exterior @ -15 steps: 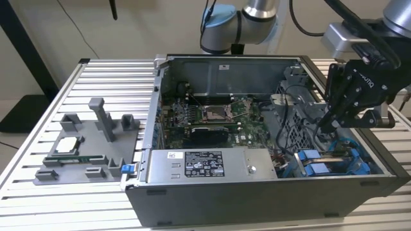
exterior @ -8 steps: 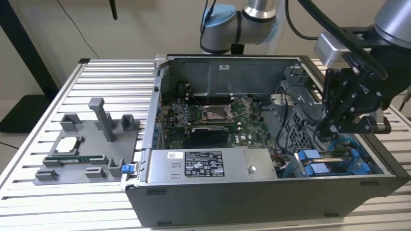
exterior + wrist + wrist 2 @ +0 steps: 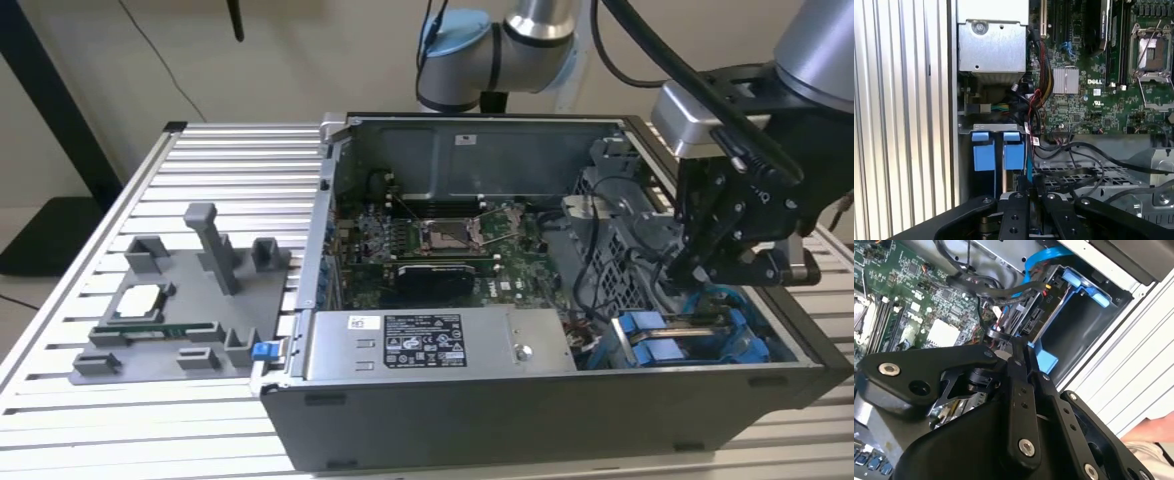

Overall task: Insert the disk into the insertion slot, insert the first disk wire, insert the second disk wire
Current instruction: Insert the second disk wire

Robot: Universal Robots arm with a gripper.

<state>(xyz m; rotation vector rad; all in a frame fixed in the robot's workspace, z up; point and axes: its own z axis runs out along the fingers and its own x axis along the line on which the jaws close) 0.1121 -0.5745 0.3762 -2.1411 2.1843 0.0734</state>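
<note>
While its fingers pinch a black wire (image 3: 1004, 337), the tool (image 3: 1016, 352) hangs beside the insertion slot (image 3: 1079, 315).

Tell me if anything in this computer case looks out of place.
Nothing looks damaged or spilled. Loose black cables sprawl over the perforated cage beside the insertion slot, near the gripper.
</note>
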